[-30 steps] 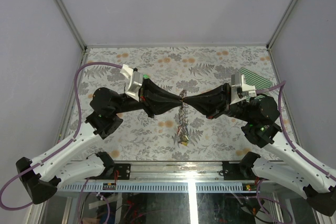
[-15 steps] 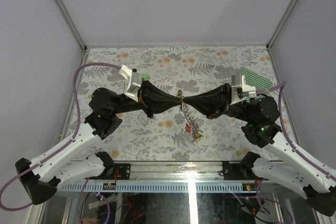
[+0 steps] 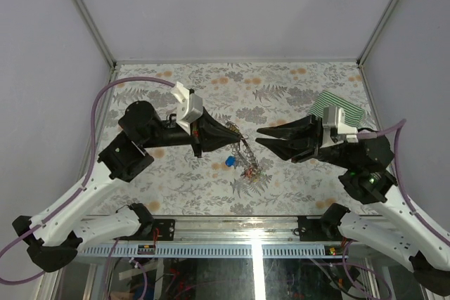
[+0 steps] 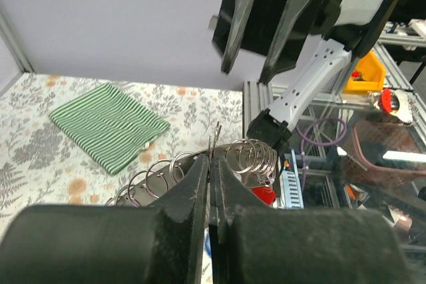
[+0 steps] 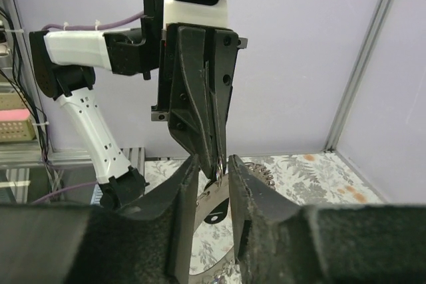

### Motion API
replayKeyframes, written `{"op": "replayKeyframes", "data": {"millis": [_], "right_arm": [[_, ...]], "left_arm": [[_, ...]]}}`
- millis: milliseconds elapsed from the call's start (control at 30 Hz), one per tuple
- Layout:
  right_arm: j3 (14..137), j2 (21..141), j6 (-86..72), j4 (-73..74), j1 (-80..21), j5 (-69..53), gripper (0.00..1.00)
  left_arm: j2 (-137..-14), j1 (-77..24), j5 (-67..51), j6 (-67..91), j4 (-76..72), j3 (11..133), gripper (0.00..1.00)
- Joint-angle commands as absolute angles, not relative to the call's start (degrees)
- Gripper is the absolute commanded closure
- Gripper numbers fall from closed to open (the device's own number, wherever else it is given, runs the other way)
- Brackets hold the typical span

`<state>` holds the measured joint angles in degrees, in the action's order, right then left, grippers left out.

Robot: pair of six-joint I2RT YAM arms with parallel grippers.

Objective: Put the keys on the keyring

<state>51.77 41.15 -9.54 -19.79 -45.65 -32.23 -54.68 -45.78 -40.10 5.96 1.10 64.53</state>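
Left gripper (image 3: 234, 133): clamped tight on edge of keyring (image 4: 214, 143), up in the air over mid-table. Right gripper (image 3: 259, 137): fingers apart, gripping nothing, facing the left one, close but not touching. Keys (image 3: 247, 171) dangling off a string of small rings (image 4: 253, 154) below the left tips, blue key (image 3: 230, 162) furthest left. Table (image 3: 295, 180): grey leaf print, orange blooms. Green striped cloth (image 3: 346, 105) flat at far right corner. Plain pale walls (image 3: 232, 5), metal corner posts (image 3: 84, 10).
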Motion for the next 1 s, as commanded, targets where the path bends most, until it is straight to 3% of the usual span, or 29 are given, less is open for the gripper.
{"op": "replayKeyframes", "data": {"millis": [0,200,533,967], "right_arm": [[56.4,40.3,-3.7,-11.3,-45.9,-30.6,0.67],[63.9,43.9,3.7,6.1,-45.9,-33.9,0.62],[70.3,51.1,6.5,19.3,-45.9,-36.9,0.57],[71.7,57.0,8.6,21.6,-45.9,-39.9,0.59]], "left_arm": [[-56.0,-46.1,-40.7,-1.7,14.0,70.1,1.0],[-60.1,-46.1,-42.8,-6.1,24.3,75.0,1.0],[-63.2,-46.1,-42.4,-8.7,31.4,78.6,1.0],[-64.8,-46.1,-43.3,-8.9,32.2,79.7,1.0]]}}
